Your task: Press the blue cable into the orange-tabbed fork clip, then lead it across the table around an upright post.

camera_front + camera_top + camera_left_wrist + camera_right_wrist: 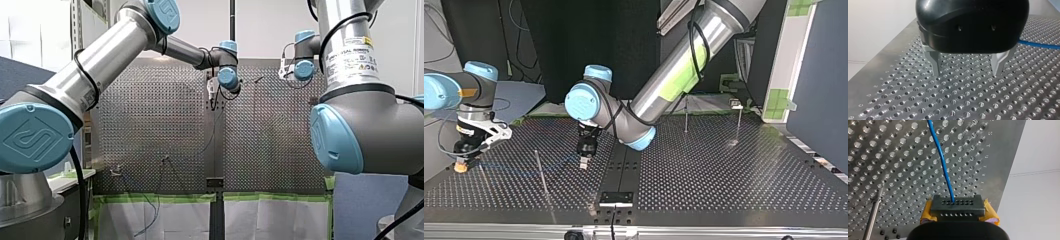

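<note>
Left gripper [966,74]: open, metal fingers [936,67] apart, nothing between them, tips just above the table [724,175]. Right gripper [958,213]: clamped, yellow pads [926,213] closed on a black block [957,205].

I'm taking the thin upright post [540,170] as the reference; sides are as in the top view.

- Table: perforated, and the post stands on its left half.
- Black plate [615,198]: right of the post, at the table's near edge on the centre seam.
- Two more posts [685,116]: far right of the post, well apart from it, toward the table's back edge.
- Left gripper is just right of the post, between it and the seam. Right gripper is left of the post, near the table's left edge. So the post stands between the two grippers.
- Black block: rows of small holes, held left of the post.
- Blue cable [944,167]: leaves the block's upper row of holes and runs across the table toward the post's side. In the right wrist view it lies apart from the post, not touching. In the left wrist view it passes beside the open fingers, outside them.
- Top view shows the cable only faintly near the post; I can't tell which side of it the cable passes.
</note>
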